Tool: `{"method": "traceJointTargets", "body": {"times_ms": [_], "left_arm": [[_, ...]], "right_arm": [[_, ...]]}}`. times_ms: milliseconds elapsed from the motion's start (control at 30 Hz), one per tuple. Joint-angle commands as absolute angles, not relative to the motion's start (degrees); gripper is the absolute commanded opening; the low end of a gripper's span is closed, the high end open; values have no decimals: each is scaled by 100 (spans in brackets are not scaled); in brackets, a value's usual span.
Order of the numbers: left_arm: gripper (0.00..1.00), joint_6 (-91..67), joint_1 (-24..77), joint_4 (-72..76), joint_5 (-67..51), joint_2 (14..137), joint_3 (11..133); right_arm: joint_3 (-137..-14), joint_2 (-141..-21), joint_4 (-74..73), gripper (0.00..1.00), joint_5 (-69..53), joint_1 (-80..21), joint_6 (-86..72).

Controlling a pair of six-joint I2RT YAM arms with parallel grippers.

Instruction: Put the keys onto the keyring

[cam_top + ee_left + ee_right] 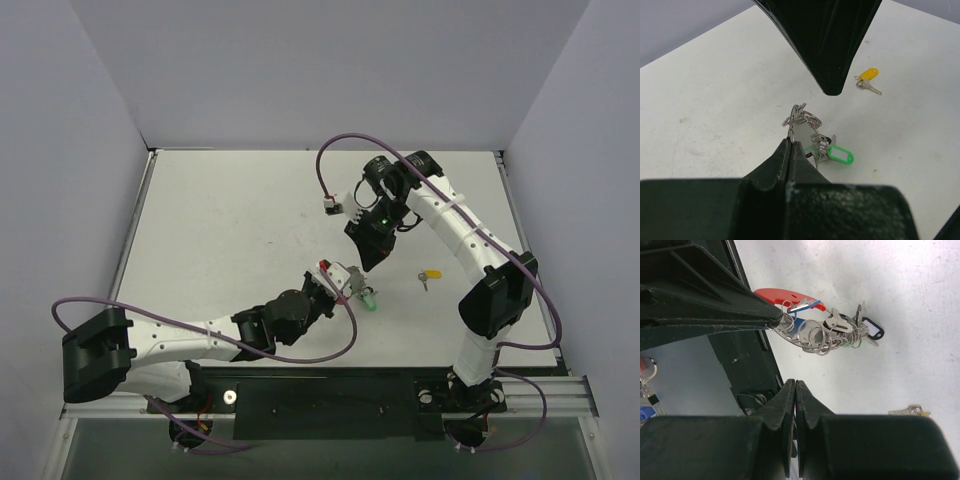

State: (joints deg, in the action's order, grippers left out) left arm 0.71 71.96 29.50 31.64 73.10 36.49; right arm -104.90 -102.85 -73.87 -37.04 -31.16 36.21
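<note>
Black left gripper [789, 143]: clamped on keyring [785, 294] carrying keys [821, 144]. Right gripper [832, 89]: closed, empty, near keyring. Yellow key [866, 80]: beyond keyring.

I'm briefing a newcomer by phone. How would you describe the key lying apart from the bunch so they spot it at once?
On the white table, look right of the bunch of keys on the keyring in the left pincer. The lone key lies flat there, the only one with a yellow tag.

The keys [810, 125] are shiny silvery metal; their green cap [840, 154] and yellow cap [869, 74] smooth plastic; worktop [715, 90] matt white, faintly scuffed.
</note>
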Motion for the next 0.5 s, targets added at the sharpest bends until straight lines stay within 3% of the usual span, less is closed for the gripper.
{"method": "traceJointTargets", "body": {"times_ms": [0, 167, 233, 300, 333, 400, 467], "left_arm": [[0, 325, 7216, 3630, 3155, 6953, 3578], [0, 378, 7146, 3709, 2884, 6794, 3367], [0, 404, 7023, 3692, 2508, 6619, 3209], [0, 343, 6812, 3543, 2060, 6399, 3051], [0, 325, 6638, 3481, 1891, 6207, 2998], [0, 247, 6374, 3314, 1295, 5943, 2874], [0, 115, 6110, 3147, 890, 5688, 2786]], "right_arm": [[-10336, -10055, -7603, 0, -3981, -3094, 3700], [-10318, -10046, -7786, 0, -4296, -2980, 4059], [-10266, -9924, -8006, 5, -4631, -2761, 4778], [-10056, -9774, -8016, 13, -4728, -2638, 5552], [-10002, -9634, -8007, 35, -4746, -2611, 6033], [-9766, -9405, -7981, 49, -4816, -2558, 6780], [-9449, -9168, -7928, 56, -4973, -2566, 7614]]}}
